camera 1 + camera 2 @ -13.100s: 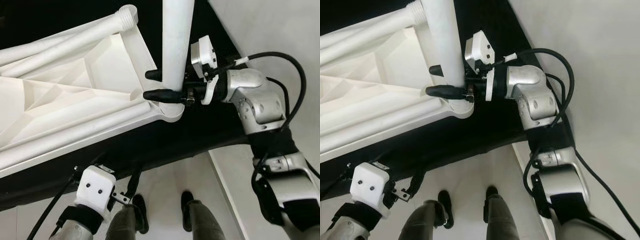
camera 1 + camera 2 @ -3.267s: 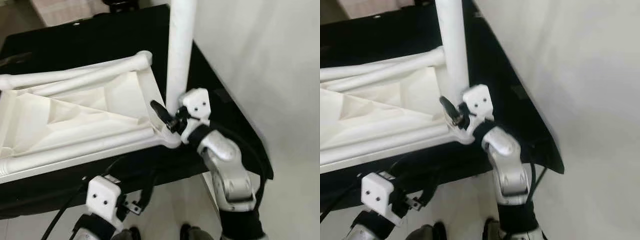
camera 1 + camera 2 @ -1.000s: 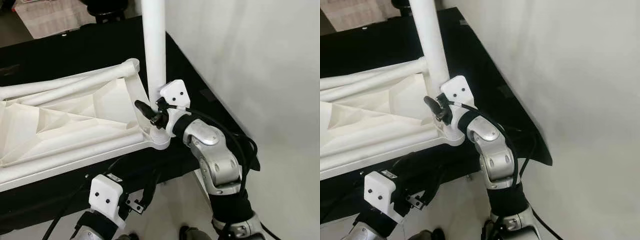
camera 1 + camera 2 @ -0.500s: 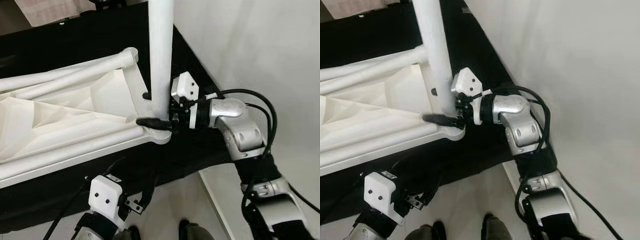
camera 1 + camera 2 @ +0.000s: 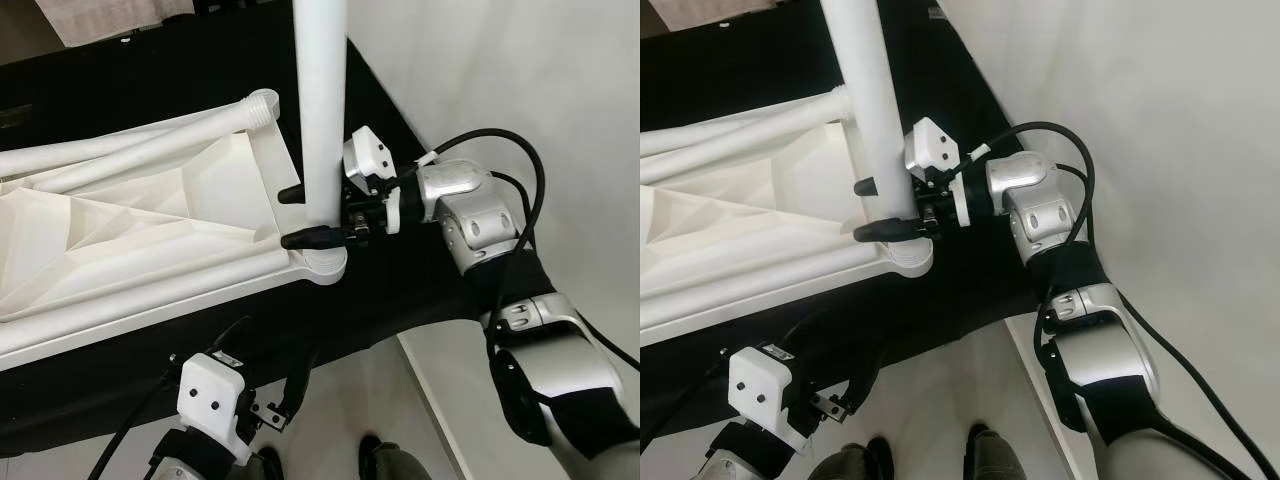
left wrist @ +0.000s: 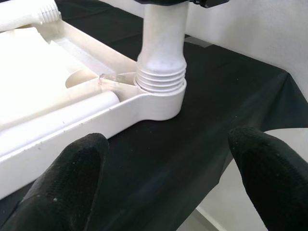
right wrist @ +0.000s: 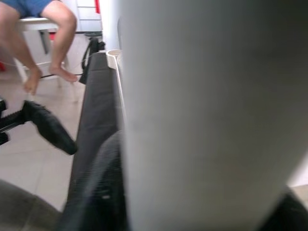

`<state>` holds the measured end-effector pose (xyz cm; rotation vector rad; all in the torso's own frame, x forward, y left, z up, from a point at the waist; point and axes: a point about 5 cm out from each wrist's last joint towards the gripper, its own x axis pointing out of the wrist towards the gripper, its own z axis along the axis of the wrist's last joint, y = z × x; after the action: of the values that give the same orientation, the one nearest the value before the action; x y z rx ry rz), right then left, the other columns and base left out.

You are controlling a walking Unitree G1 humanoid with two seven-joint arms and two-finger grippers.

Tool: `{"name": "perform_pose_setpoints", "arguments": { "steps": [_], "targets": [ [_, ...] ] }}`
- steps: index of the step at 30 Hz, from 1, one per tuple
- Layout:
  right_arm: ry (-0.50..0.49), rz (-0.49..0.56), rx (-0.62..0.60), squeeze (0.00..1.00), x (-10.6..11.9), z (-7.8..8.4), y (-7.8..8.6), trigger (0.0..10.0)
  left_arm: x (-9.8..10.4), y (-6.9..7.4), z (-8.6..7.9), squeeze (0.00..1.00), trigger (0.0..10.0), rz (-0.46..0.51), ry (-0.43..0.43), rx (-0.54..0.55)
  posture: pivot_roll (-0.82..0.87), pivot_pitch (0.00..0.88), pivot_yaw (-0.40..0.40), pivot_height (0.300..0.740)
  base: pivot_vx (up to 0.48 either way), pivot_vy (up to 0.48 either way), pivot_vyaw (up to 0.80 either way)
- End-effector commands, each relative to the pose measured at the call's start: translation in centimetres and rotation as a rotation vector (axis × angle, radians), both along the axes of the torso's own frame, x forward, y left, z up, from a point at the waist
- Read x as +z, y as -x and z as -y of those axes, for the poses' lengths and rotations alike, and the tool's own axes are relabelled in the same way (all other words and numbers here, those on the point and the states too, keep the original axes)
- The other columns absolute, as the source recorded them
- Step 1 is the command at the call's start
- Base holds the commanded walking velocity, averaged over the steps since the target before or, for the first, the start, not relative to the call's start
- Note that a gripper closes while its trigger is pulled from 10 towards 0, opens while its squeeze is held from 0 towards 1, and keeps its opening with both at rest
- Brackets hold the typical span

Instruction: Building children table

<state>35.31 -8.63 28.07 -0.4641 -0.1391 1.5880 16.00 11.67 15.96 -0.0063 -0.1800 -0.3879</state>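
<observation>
- White table leg (image 5: 322,110): stands upright, its threaded lower end seated in the round corner socket (image 6: 161,98) of the overturned white tabletop (image 5: 150,235).
- Overturned white tabletop: lies underside up on a table covered with a black cloth (image 5: 400,290), ribs and moulded panels exposed; a second leg (image 5: 140,145) lies flat along its far edge, ending at the corner beside the upright leg.
- Right gripper (image 5: 300,215): reaches in from the right at the leg's base, one black finger on each side of the leg just above the socket, clamped on it; the silver forearm (image 5: 465,200) and looping black cable (image 5: 500,140) extend behind it.
- Left gripper (image 6: 168,168): held low at the near edge of the table, fingers (image 6: 72,178) spread wide apart and holding nothing, aimed at the corner socket.
- White wall (image 5: 520,90): rises to the right of the table.
- Person's bare legs (image 7: 45,33): seen in the right wrist view, beside a white seat on a tiled floor.
</observation>
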Motion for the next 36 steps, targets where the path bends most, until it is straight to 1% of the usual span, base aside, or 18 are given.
{"name": "perform_pose_setpoints", "arguments": {
  "steps": [1, 3, 5, 7, 8, 9, 11, 12, 14, 15, 17, 22, 23, 26, 27, 30, 32, 36],
  "targets": [
    [0.028, -0.005, 0.074, 0.0, -0.4, -0.7, 0.3, 0.0, -0.3, 0.2, 0.0, 0.0, 10.0, -0.014, -0.009, 0.0, -0.01, 0.273, 0.022, 0.74, 0.0, 0.0, 0.0],
    [0.015, -0.002, 0.048, 0.0, -0.5, -0.5, 0.2, 0.0, -0.4, 0.2, 0.0, 0.0, 10.0, -0.014, -0.008, 0.0, -0.01, 0.273, 0.022, 0.74, 0.0, 0.0, 0.0],
    [-0.067, -0.02, -0.114, 0.0, -1.6, 0.1, -0.1, 0.0, -0.4, 0.2, 0.0, 0.0, 10.0, -0.013, -0.006, 0.0, -0.02, 0.275, 0.021, 0.74, 0.0, 0.0, 0.0],
    [-0.093, -0.031, -0.169, 0.0, -1.9, 0.3, -0.2, 0.0, -0.3, 0.2, 0.0, 0.0, 10.0, -0.013, -0.006, 0.0, -0.02, 0.275, 0.021, 0.74, 0.0, 0.0, 0.0],
    [-0.153, -0.075, -0.333, 0.0, -3.5, 0.5, 0.0, 0.0, -0.3, 0.2, 0.0, 0.0, 10.0, -0.012, -0.005, 0.0, -0.03, 0.282, 0.013, 0.74, 0.0, 0.0, 0.0],
    [-0.153, -0.075, -0.333, 0.0, -3.5, 0.5, 0.0, 0.0, -0.3, 0.2, 0.0, 0.0, 10.0, -0.012, -0.005, 0.0, -0.03, 0.282, 0.013, 0.74, 0.0, 0.0, 0.0],
    [-0.264, -0.096, -0.867, 0.0, -6.7, 0.8, 0.3, 0.0, -0.3, 0.2, -0.2, 0.0, 10.0, -0.012, -0.005, 0.001, -0.03, 0.288, 0.013, 0.74, 0.0, 0.0, 0.0],
    [-0.264, -0.096, -0.867, 0.0, -6.7, 0.8, 0.3, 0.0, -0.3, 0.2, -0.2, 0.0, 10.0, -0.012, -0.005, 0.001, -0.03, 0.288, 0.013, 0.74, 0.0, 0.0, 0.0],
    [-0.284, -0.096, -1.017, 0.0, -7.4, 1.3, 0.6, 0.0, -0.3, 0.2, -0.2, 0.0, 10.0, -0.012, -0.005, 0.001, -0.03, 0.288, 0.013, 0.74, 0.0, 0.0, 0.0],
    [-0.231, -0.152, -1.093, 0.0, -10.0, 1.2, 3.1, 0.0, -0.2, 0.1, -0.4, 0.0, 10.0, -0.011, -0.006, 0.002, -0.04, 0.299, 0.038, 0.74, 0.0, 0.0, 0.0],
    [-0.152, -0.203, -1.058, 0.0, -12.1, 0.0, 6.4, 0.0, -0.3, -0.1, -0.5, 0.0, 10.0, -0.012, -0.008, -0.005, -0.06, 0.288, 0.05, 0.74, 0.0, 0.0, 0.0],
    [-0.163, -0.213, -0.98, 0.0, -11.2, -1.6, 6.0, 0.0, -0.4, -0.4, -0.4, 0.0, 10.0, -0.013, -0.01, -0.018, -0.05, 0.273, 0.042, 0.74, 0.0, 0.0, 0.0],
    [-0.185, -0.229, -0.949, 0.0, -10.7, -1.9, 5.7, 10.0, -0.4, -0.4, -0.4, 0.0, 10.0, -0.013, -0.011, -0.013, -0.05, 0.275, 0.042, 0.74, 0.0, 0.0, 0.0],
    [-0.251, -0.256, -0.808, 0.0, -8.6, -2.8, 5.4, 10.0, -0.4, -0.3, -0.6, 0.0, 10.0, -0.01, -0.012, 0.006, -0.05, 0.275, 0.041, 0.74, 0.0, 0.0, 0.0],
    [-0.251, -0.244, -0.708, 1.0, -7.8, -3.1, 5.2, 10.0, -0.4, -0.4, -0.6, 0.0, 10.0, -0.008, -0.012, 0.006, -0.04, 0.271, 0.037, 0.74, 0.0, 0.0, 0.0],
    [-0.247, -0.236, -0.642, 1.0, -7.2, -3.2, 5.1, 10.0, -0.4, -0.4, -0.6, 0.0, 10.0, -0.007, -0.011, 0.005, -0.04, 0.271, 0.037, 0.74, 0.0, 0.0, 0.0],
    [-0.216, -0.163, -0.253, 1.0, -3.9, -2.5, 5.4, 10.0, -0.4, -0.4, -0.4, 0.0, 10.0, -0.007, -0.006, -0.009, -0.05, 0.27, 0.037, 0.74, 0.0, 0.0, 0.0],
    [-0.163, -0.093, -0.149, 1.0, -3.0, -1.7, 4.8, 10.0, -0.3, -0.4, -0.3, 0.0, 10.0, -0.007, -0.005, -0.01, -0.04, 0.275, 0.038, 0.74, 0.0, 0.0, 0.0]
  ]
}}
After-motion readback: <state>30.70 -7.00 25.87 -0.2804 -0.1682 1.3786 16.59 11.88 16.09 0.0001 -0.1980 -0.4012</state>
